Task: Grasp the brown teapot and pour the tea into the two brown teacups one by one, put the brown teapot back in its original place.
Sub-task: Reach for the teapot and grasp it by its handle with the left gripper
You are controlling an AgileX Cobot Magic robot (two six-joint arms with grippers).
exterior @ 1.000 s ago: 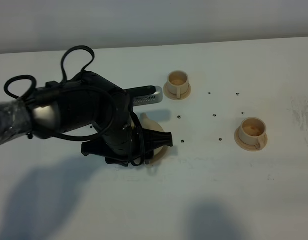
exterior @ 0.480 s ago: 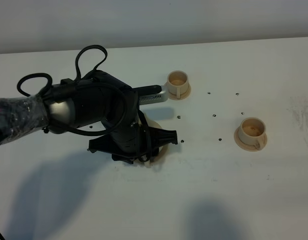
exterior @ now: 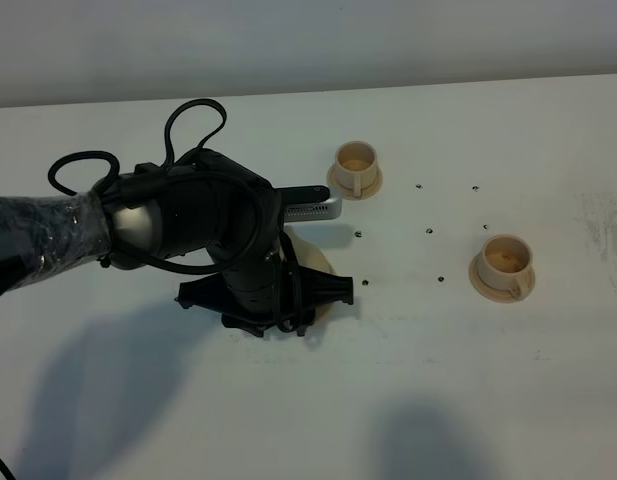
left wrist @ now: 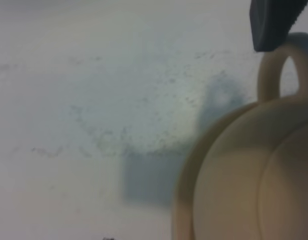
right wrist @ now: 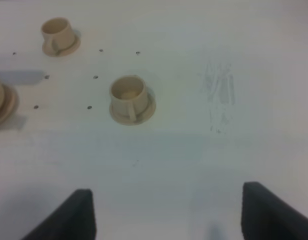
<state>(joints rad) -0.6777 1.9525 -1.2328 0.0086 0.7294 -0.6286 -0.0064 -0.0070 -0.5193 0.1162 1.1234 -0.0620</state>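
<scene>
Overhead, we see the left hand (exterior: 293,290) low over the teapot (exterior: 310,262), which shows only as a pale sliver beside the black arm (exterior: 158,215). Up close, the left wrist camera gives us the teapot's round body and its loop handle (left wrist: 283,65) standing clear, with one black finger (left wrist: 276,22) right at the top of the loop. We cannot tell whether it touches, nor whether this hand is closed or apart, since the other finger is out of sight. One cup (exterior: 355,165) sits on its small saucer just beyond the hand, close to the end of the arm's silver bar (exterior: 313,208). The second cup (exterior: 505,262) stands well apart from the hand, toward the right arm's side, also upright on a small saucer. The right hand (right wrist: 166,200) hangs over the white worktop (exterior: 438,380) with fingers spread wide, gripping nothing. Both cups lie ahead of it, and the rim of the wide saucer (right wrist: 9,107) shows off to one side.
</scene>
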